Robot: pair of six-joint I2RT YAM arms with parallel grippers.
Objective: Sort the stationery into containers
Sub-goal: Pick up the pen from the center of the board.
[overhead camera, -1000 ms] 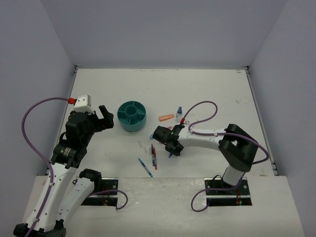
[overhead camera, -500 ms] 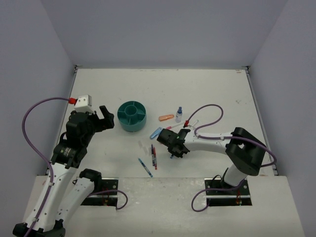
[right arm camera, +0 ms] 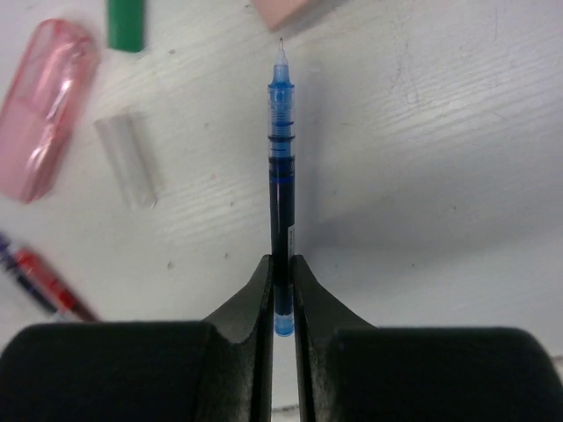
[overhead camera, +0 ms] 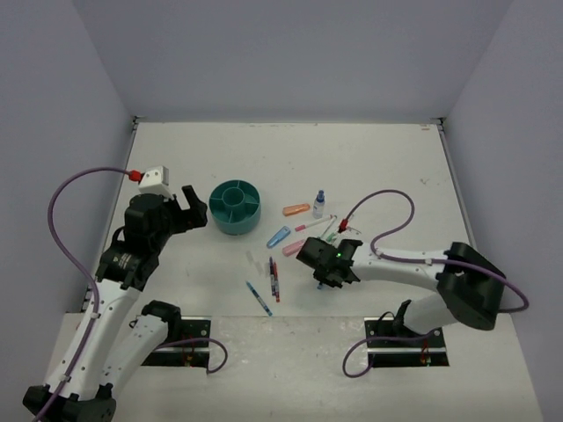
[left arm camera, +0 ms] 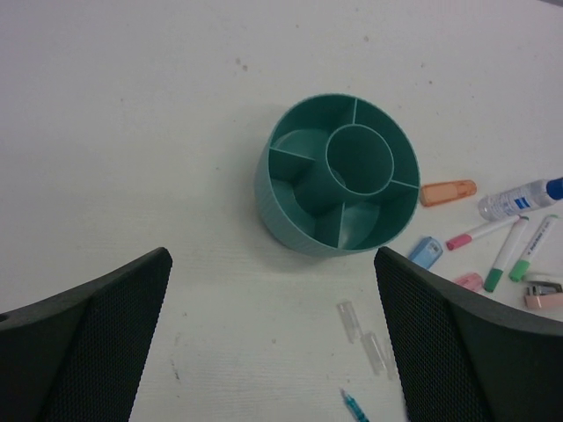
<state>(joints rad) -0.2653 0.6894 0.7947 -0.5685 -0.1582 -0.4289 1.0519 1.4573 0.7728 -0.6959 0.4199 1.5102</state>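
My right gripper (right arm camera: 281, 268) is shut on the rear end of a thin blue pen (right arm camera: 281, 176), whose tip points away from me low over the table. From above, that gripper (overhead camera: 330, 274) sits right of the loose stationery. The teal organizer (overhead camera: 235, 207) stands left of centre with its compartments (left arm camera: 339, 171) showing nothing inside. My left gripper (left arm camera: 271, 257) hangs open just near and left of it, holding nothing. An orange marker (overhead camera: 296, 209), a blue-capped bottle (overhead camera: 318, 203), a light-blue marker (overhead camera: 278, 236) and a pink marker (right arm camera: 48, 110) lie between the organizer and my right gripper.
Red and blue pens (overhead camera: 274, 278) and a lone blue pen (overhead camera: 259, 298) lie near the front. Clear caps (left arm camera: 349, 321) rest below the organizer, and another clear cap (right arm camera: 127, 161) lies by the pink marker. Green-capped pens (overhead camera: 330, 230) lie behind my right gripper.
My right gripper slid rightwards and slightly nearer across the table, and its jaws closed on the blue pen. The left arm barely shifted.
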